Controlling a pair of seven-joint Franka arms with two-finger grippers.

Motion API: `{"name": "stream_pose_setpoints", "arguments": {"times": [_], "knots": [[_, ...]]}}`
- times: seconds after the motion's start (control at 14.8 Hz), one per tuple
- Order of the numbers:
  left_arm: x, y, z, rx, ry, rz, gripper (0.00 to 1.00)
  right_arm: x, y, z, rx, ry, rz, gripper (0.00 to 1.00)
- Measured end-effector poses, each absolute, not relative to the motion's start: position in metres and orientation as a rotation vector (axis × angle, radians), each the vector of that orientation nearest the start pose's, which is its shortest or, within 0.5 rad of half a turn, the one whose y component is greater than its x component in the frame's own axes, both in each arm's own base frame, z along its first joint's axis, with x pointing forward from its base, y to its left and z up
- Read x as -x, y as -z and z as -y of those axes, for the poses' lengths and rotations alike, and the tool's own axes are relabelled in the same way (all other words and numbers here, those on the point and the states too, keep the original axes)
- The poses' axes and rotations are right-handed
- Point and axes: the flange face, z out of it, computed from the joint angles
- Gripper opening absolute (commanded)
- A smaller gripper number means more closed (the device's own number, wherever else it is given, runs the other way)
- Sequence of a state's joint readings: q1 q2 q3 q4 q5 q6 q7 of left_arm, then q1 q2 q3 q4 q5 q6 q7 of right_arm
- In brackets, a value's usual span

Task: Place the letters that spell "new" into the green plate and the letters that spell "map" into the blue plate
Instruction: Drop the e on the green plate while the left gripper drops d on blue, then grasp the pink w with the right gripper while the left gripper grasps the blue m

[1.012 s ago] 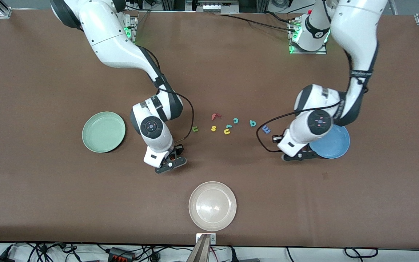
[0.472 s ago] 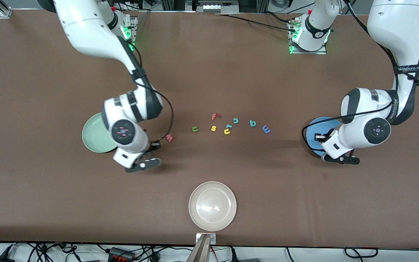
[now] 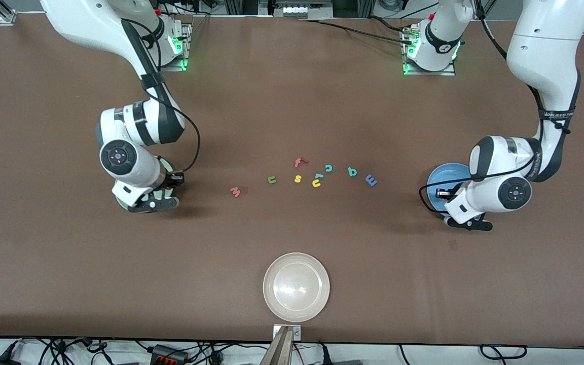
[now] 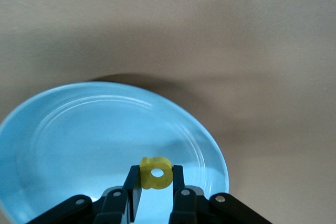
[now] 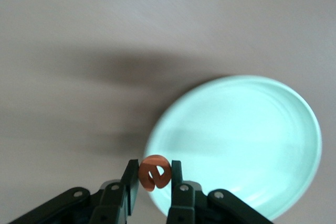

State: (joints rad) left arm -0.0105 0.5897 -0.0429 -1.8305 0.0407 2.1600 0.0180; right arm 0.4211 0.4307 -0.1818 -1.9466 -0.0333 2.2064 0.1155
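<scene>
My right gripper [image 5: 154, 176] is shut on the orange "e" [image 5: 155, 171], over the rim of the green plate [image 5: 241, 140] at the right arm's end of the table. My left gripper [image 4: 156, 178] is shut on the yellow "a" [image 4: 156, 172], over the blue plate [image 4: 79, 140] at the left arm's end. The arms hide most of both plates in the front view. On the table between them lie the pinkish-red "w" [image 3: 235, 191], green "n" [image 3: 271, 179], teal "p" [image 3: 352, 172] and blue "m" [image 3: 371, 180].
Among those letters lie a red "f" [image 3: 299, 162], a yellow "s" [image 3: 297, 178], a yellow u-shaped letter [image 3: 317, 183] and a teal "c" [image 3: 329, 168]. A cream-white plate [image 3: 296, 287] sits near the table's edge closest to the front camera.
Both arms have swung away from the row of letters, the right one to the green plate and the left one to the blue plate. The "w" came into view as the right arm left.
</scene>
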Motion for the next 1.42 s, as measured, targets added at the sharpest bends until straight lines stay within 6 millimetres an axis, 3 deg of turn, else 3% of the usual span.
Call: {"name": "stream_pose_setpoints", "arguments": {"times": [0.07, 0.2, 0.4, 0.54, 0.67, 0.74, 0.81, 1.08, 1.28, 1.42], "knots": [[-0.615, -0.186, 0.030, 3.101, -0.406, -0.147, 0.75, -0.577, -0.245, -0.130, 3.261, -0.251, 0.252, 0.07], [-0.615, -0.186, 0.030, 3.102, -0.404, -0.148, 1.00, -0.571, -0.238, -0.100, 3.265, -0.279, 0.264, 0.09], [-0.616, -0.189, 0.031, 3.103, -0.399, -0.148, 1.00, -0.568, -0.225, -0.052, 3.253, -0.278, 0.288, 0.13], [-0.618, -0.199, 0.033, 3.101, -0.406, -0.146, 1.00, -0.564, -0.212, -0.031, 3.252, -0.246, 0.283, 0.13], [-0.620, -0.216, 0.039, 3.096, -0.432, -0.104, 1.00, -0.559, -0.198, -0.027, 3.253, -0.252, 0.286, 0.20], [-0.621, -0.225, 0.044, 3.090, -0.449, -0.060, 1.00, -0.558, -0.194, -0.029, 3.253, -0.259, 0.292, 0.52], [-0.621, -0.233, 0.053, 3.089, -0.454, -0.018, 1.00, -0.558, -0.192, -0.031, 3.252, -0.261, 0.299, 1.00], [-0.615, -0.249, 0.118, 3.082, -0.457, 0.332, 1.00, -0.562, -0.196, -0.035, 3.252, -0.235, 0.309, 1.00], [-0.604, -0.250, 0.166, 3.043, -0.481, 0.590, 1.00, -0.576, -0.226, -0.041, 3.247, -0.185, 0.295, 1.00], [-0.596, -0.243, 0.192, 3.020, -0.482, 0.742, 1.00, -0.588, -0.253, -0.056, 3.240, -0.183, 0.335, 1.00]]}}
